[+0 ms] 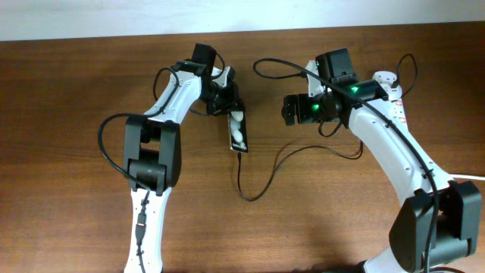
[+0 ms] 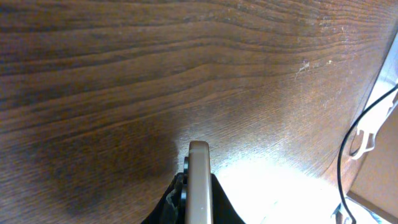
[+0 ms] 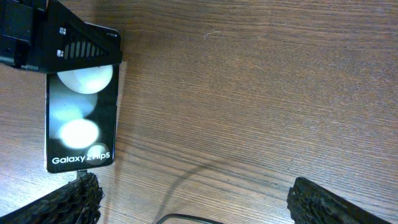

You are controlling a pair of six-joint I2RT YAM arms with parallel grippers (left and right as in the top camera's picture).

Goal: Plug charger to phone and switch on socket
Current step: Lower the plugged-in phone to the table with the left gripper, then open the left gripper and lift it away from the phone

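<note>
The phone [image 1: 237, 133] is tilted up on one side at the table's middle, its screen showing white round spots and white lettering [image 3: 81, 124]. My left gripper [image 1: 226, 102] is shut on the phone's far end; the left wrist view shows the phone's pale edge [image 2: 199, 163] between the black fingers [image 2: 199, 190]. The charger cable [image 1: 254, 189] runs from the phone's near end in a loop toward the right. Its tip touches that end. My right gripper [image 1: 290, 111] is open and empty, to the right of the phone; its fingers [image 3: 194, 196] are spread wide. The socket is not in view.
A thick white cord [image 1: 468, 177] shows at the right edge of the table. Black robot cables [image 1: 280, 72] arch behind the right arm. The left gripper's body [image 3: 68, 40] covers the phone's far end in the right wrist view.
</note>
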